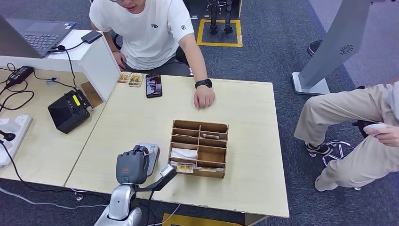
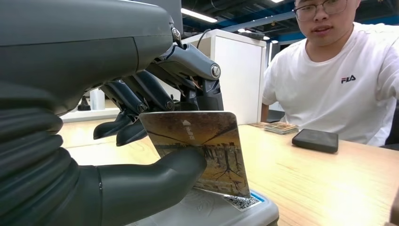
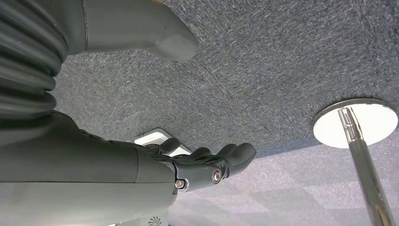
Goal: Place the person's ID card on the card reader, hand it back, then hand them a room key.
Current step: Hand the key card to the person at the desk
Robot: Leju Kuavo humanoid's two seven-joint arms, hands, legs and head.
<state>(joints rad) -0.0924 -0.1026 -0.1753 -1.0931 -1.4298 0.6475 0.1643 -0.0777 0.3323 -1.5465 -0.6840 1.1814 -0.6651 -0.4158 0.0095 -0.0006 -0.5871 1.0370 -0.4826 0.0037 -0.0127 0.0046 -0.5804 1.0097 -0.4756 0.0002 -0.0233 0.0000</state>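
The left hand (image 2: 155, 141) pinches the ID card (image 2: 202, 150) by one edge, thumb against fingers, its lower edge right at the card reader (image 2: 235, 212) near the counter's (image 1: 244, 108) front. Thin, stiff, light and probably slick, so edge grip suits. The right hand (image 3: 202, 165) hangs released, fingers loosely extended.

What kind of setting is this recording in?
Probably a mock hotel check-in desk in a lab or office: a card reader and a card organizer on a wooden table, a laptop alongside, grey carpet.
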